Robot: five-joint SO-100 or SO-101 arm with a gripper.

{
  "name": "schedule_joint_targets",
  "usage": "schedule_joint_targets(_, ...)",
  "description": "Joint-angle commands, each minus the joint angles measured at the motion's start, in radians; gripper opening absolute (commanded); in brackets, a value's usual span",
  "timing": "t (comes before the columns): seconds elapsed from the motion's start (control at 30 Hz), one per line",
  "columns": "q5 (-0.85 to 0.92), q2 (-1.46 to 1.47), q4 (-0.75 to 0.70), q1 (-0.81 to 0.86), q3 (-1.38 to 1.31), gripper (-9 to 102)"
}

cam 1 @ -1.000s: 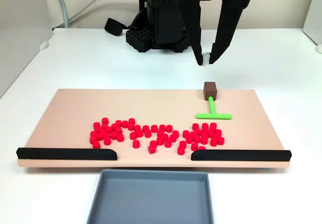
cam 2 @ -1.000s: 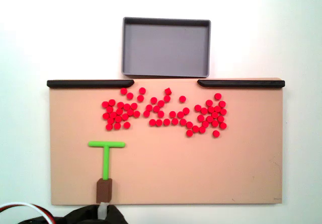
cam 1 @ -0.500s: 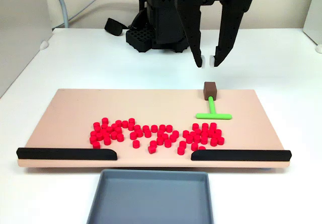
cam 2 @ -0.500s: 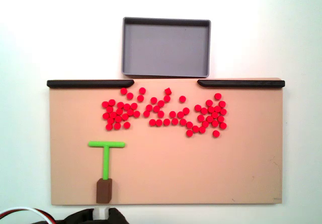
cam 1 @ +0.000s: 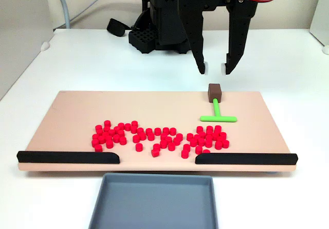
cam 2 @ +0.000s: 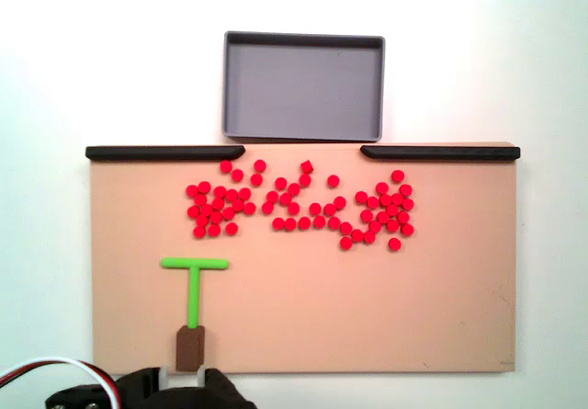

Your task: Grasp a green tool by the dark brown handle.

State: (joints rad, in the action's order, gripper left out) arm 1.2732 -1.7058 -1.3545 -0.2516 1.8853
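The green tool (cam 1: 218, 113) lies flat on the tan board (cam 1: 77, 110), its crossbar toward the red cylinders; in the top-down fixed view the green tool (cam 2: 194, 285) is at the board's lower left. Its dark brown handle (cam 1: 214, 91) is a small cube at the stem's far end, and the handle (cam 2: 189, 347) sits at the board's bottom edge. My black gripper (cam 1: 215, 69) hangs partly open just above and behind the cube, white-tipped fingers (cam 1: 204, 69) spread wider than it. From above the gripper (cam 2: 184, 373) straddles the handle's lower end, not touching.
Several red cylinders (cam 1: 159, 136) lie scattered across the board's middle. Two black bars (cam 1: 68, 157) (cam 1: 245, 158) line its near edge with a gap between. A grey tray (cam 1: 153, 200) sits beyond that gap. The arm's black base (cam 1: 164, 18) stands behind the board.
The gripper's fingers have spread from closed to partly open. It has come down and toward the brown handle. The tool has not moved.
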Motion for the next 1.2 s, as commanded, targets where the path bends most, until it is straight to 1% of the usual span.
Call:
schedule_joint_targets(0.0,-0.009,0.006,0.014,0.012,-0.003,13)
schedule_joint_targets(0.33,-0.069,0.048,0.049,0.011,-0.005,14)
schedule_joint_targets(0.77,0.0,0.077,0.054,-0.005,-0.005,13)
schedule_joint_targets(1.17,0.021,0.12,0.103,-0.014,-0.005,12)
